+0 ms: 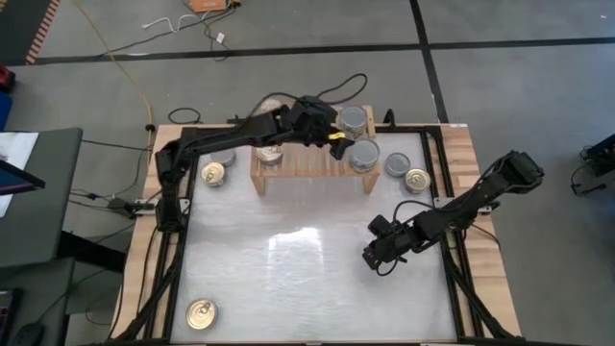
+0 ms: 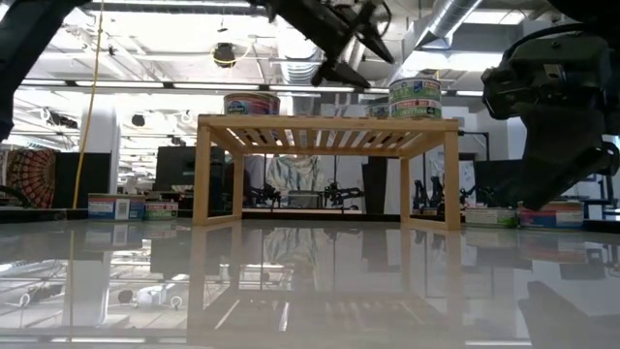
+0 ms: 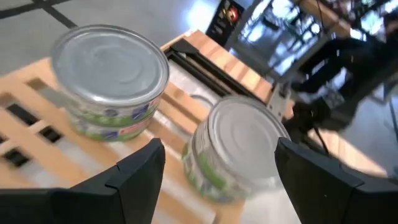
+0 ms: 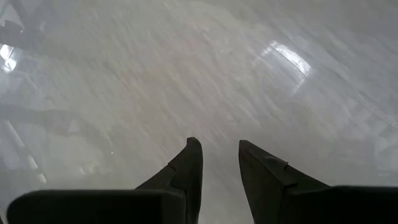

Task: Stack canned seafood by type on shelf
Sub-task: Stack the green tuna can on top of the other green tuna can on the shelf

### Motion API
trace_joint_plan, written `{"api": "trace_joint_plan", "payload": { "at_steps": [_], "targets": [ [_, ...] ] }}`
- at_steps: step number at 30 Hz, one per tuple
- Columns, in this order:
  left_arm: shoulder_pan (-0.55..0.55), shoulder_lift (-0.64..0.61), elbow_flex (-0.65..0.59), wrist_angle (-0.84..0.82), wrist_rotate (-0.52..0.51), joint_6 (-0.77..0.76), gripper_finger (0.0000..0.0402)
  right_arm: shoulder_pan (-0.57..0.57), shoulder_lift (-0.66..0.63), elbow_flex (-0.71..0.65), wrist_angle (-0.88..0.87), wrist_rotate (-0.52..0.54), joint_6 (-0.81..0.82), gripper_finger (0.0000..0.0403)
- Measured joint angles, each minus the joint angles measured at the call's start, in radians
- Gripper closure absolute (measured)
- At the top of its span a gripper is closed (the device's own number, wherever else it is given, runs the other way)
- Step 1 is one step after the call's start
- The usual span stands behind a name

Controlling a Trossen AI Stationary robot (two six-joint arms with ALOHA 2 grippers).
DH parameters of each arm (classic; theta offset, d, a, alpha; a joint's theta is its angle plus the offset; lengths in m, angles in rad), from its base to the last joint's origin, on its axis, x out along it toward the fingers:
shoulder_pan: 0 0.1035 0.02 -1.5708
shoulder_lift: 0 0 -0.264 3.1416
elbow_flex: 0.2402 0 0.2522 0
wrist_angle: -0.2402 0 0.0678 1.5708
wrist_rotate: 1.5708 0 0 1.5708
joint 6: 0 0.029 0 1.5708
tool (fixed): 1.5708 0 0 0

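Note:
The light-wood shelf (image 1: 312, 163) stands at the table's far middle. On its slatted top sit two silver-topped stacks of two cans (image 1: 354, 119) (image 1: 364, 154) each at the right end, and two more cans at the left end, partly under my left arm. My left gripper (image 1: 336, 135) hovers open above the shelf's right half. In its wrist view the two stacks of cans (image 3: 109, 74) (image 3: 233, 146) rest on the slats ahead of the spread fingers. My right gripper (image 1: 377, 258) hangs over the bare table at the right. Its fingers (image 4: 194, 155) are apart with nothing between them.
Loose cans stand on the table: a silver (image 1: 223, 156) and a gold one (image 1: 212, 173) left of the shelf, a silver (image 1: 397, 164) and a gold one (image 1: 417, 179) right of it, and a gold one (image 1: 200, 313) at the near left corner. The table's glossy middle is bare.

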Motion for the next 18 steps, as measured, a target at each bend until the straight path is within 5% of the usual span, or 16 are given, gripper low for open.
{"api": "trace_joint_plan", "payload": {
  "at_steps": [10, 18],
  "targets": [
    [0.003, -0.195, -0.009, -0.283, 0.037, 0.203, 0.011, 0.031, -0.114, 0.021, -0.069, 0.143, 0.043, 0.0275],
    [0.022, -0.498, -0.359, -0.181, 0.05, 0.222, 0.011, 0.075, -0.33, 0.021, -0.22, 0.339, 0.171, 0.0281]
  ]
}}
